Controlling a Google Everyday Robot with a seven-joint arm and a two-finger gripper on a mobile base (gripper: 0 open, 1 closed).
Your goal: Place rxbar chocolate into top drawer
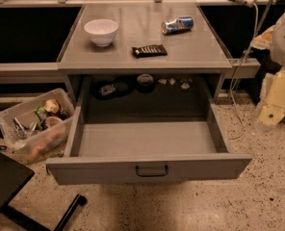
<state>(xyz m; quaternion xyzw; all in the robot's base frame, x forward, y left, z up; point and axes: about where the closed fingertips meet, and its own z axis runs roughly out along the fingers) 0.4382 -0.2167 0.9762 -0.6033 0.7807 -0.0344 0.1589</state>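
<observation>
The rxbar chocolate [149, 50], a flat dark bar with pale lettering, lies on the grey desk top [190, 47] near its front edge, right of centre. The top drawer [147, 139] below it is pulled fully out and its inside is bare but for some small items at the back; its dark loop handle [152, 171] faces me. My gripper [271, 110] is at the far right edge of the view, beside the drawer's right side and off the desk, well away from the bar. It holds nothing that I can see.
A white bowl [101, 31] stands at the desk's left and a crushed blue-and-silver can [177, 25] at the back right. A clear bin of clutter [34, 124] sits on the floor left of the drawer. A black chair base [7, 184] is at the lower left. Cables [246, 57] hang right.
</observation>
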